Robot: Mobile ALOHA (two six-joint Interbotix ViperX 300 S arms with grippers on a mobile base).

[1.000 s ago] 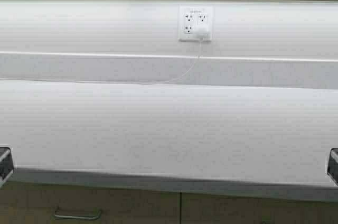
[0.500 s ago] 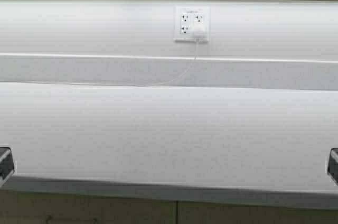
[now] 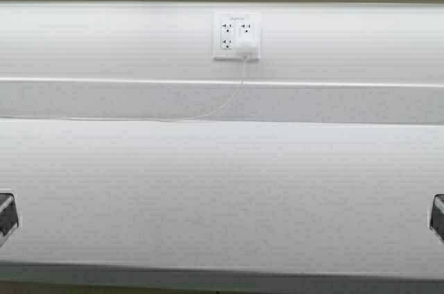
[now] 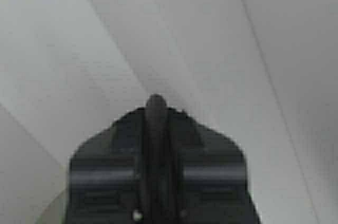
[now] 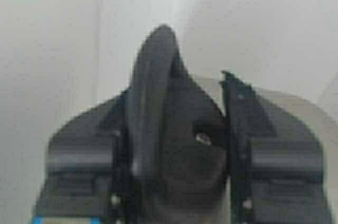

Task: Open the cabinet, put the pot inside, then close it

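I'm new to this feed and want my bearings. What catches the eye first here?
A white wall outlet on the backsplash, upper centre, with a plug and a thin white cord trailing left along the bare white countertop. The left claw and right claw only peek in at the frame's edges.

A white wall (image 3: 104,37) is filling the top of the frame. A white outlet (image 3: 236,35) is sitting on it, upper middle. A thin cord (image 3: 222,105) is hanging down onto the white surface (image 3: 222,190).

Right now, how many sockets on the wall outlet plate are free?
3: both left sockets and the upper right on the outlet plate; a white plug fills the lower right.
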